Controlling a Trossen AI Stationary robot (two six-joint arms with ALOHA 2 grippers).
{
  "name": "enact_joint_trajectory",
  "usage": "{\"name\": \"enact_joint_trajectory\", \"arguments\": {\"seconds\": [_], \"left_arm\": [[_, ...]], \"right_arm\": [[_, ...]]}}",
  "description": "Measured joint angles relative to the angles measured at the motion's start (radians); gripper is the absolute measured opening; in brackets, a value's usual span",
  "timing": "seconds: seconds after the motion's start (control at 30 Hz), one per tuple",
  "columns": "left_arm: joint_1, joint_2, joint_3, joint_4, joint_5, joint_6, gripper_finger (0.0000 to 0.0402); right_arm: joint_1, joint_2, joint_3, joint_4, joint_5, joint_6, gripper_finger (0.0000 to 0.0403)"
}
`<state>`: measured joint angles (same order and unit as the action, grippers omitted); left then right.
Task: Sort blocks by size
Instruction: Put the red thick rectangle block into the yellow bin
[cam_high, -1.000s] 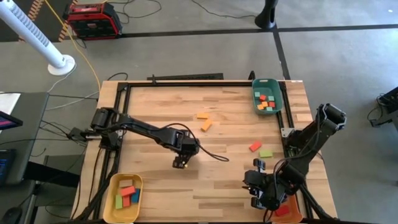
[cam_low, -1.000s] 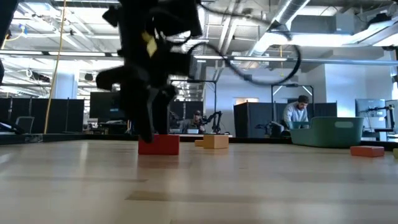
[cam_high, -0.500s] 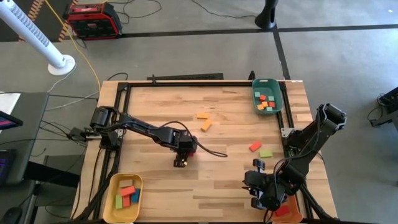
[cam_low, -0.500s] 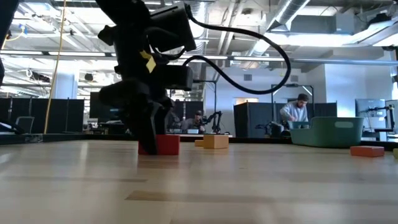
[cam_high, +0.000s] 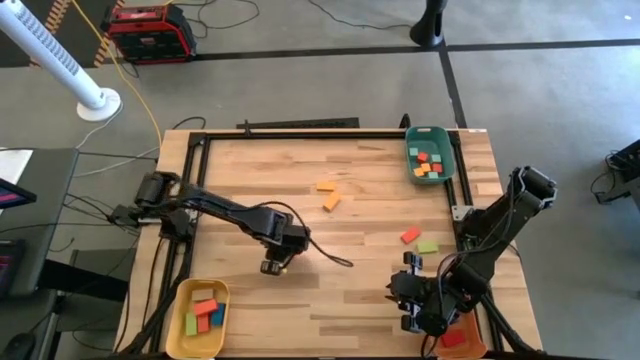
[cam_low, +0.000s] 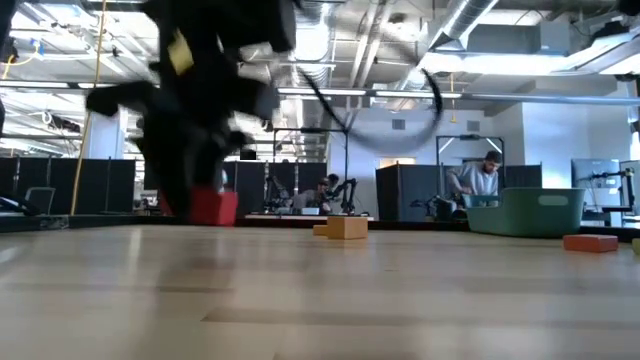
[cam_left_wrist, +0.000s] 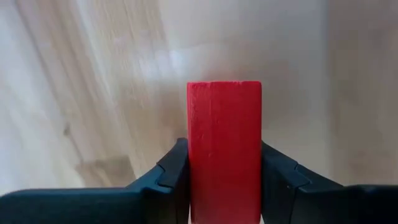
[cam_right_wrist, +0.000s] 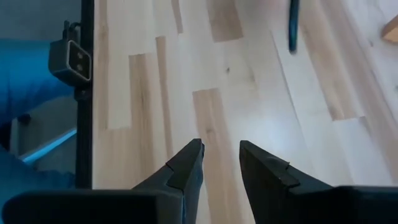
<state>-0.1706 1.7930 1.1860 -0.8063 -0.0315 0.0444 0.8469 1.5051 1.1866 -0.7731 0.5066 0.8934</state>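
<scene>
My left gripper (cam_high: 272, 266) hangs over the table's middle left, shut on a red block (cam_left_wrist: 224, 137), which the low view shows as a red block (cam_low: 213, 207) just above the wood. Two orange blocks (cam_high: 328, 194) lie near the centre. A red block (cam_high: 410, 235) and a green block (cam_high: 428, 246) lie flat at the right. My right gripper (cam_high: 412, 302) waits at the near right; its fingers (cam_right_wrist: 221, 148) stand a little apart with nothing between them. My left gripper pinches the red block by its two long sides (cam_left_wrist: 191, 168) between its two fingers (cam_left_wrist: 176, 169). The fingers come from above, pointing down, and lie across the block. The block is lifted clear of the table and stays about level.
A green tray (cam_high: 447, 150) with several small blocks stands at the far right corner. A yellow tray (cam_high: 222, 300) with red, green and blue blocks sits at the near left. An orange tray (cam_high: 470, 345) is at the near right. A black cable (cam_high: 325, 255) trails from my left gripper.
My left gripper has taken hold of the red block, which stood on the table a second ago, and lifted it clear. It has carried the block up and toward the table's left edge.
</scene>
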Motion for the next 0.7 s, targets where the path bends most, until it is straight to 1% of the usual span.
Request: {"name": "enact_joint_trajectory", "arguments": {"seconds": [0.13,0.3,0.43,0.53,0.7], "left_arm": [[-0.062,-0.105,0.009,-0.138,-0.001,-0.081,0.0122],[-0.193,-0.265,0.008,-0.298,0.0,-0.275,0.0122],[-0.337,-0.369,0.008,-0.393,0.0,-0.492,0.0122],[-0.465,-0.422,0.007,-0.435,0.0,-0.681,0.0122],[-0.679,-0.43,0.0,-0.442,0.0,-0.959,0.0122]], "right_arm": [[-0.014,0.0,0.0,0.0,0.028,-0.039,0.0136],[-0.045,0.0,0.0,0.0,0.045,-0.123,0.0136],[-0.091,0.0,0.0,0.004,0.049,-0.195,0.0136],[-0.127,0.0,0.0,0.014,0.054,-0.25,0.0136],[-0.177,0.0,-0.001,0.075,0.053,-0.352,0.0136]]}}
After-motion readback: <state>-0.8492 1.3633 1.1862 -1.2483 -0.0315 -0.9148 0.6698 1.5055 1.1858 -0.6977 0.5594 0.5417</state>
